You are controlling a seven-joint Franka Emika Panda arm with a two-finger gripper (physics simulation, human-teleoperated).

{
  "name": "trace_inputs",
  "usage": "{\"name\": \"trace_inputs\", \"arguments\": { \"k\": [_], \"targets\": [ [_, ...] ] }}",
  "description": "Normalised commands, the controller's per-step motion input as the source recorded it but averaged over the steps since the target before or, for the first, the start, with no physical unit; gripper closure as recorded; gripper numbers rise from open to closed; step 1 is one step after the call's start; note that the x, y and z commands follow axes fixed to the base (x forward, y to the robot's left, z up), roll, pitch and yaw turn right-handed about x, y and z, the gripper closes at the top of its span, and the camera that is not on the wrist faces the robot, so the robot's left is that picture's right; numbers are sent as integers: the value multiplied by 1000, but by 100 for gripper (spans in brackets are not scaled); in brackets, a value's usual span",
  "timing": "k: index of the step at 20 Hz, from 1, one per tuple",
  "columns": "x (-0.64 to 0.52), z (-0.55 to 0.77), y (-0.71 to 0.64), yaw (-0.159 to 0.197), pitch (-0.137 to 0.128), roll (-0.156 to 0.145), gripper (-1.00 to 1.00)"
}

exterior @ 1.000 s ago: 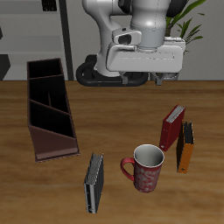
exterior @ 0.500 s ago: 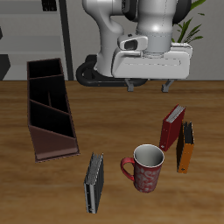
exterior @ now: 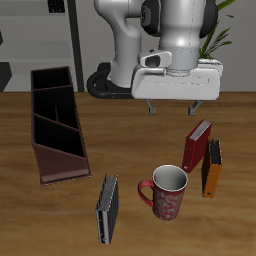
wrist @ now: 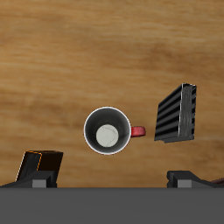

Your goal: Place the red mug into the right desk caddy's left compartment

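Note:
The red mug [exterior: 168, 192] stands upright on the wooden table near its front edge, handle toward the dark book. In the wrist view the red mug [wrist: 108, 131] shows from straight above, with its pale grey inside and red handle. My gripper [exterior: 173, 108] is open and empty, high above the table and farther back than the mug; its fingertips [wrist: 39, 179] show in the wrist view. The right desk caddy [exterior: 55, 125], a long maroon-brown box with several compartments, lies far from the mug and holds nothing.
A red upright book [exterior: 197, 145] and an orange book [exterior: 212, 167] stand just beside the mug. A dark book [exterior: 107, 208] stands on the mug's other side, nearer the front edge; it also shows in the wrist view [wrist: 177, 112].
My gripper has come down and forward, toward the spot above the mug. The mug, books and caddy have not moved.

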Motion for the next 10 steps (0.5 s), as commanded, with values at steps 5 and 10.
{"name": "trace_inputs", "arguments": {
  "k": [5,10],
  "targets": [
    [97,-84,35,-14,-59,4,-100],
    [153,-165,28,-15,7,-13,-100]
  ]
}}
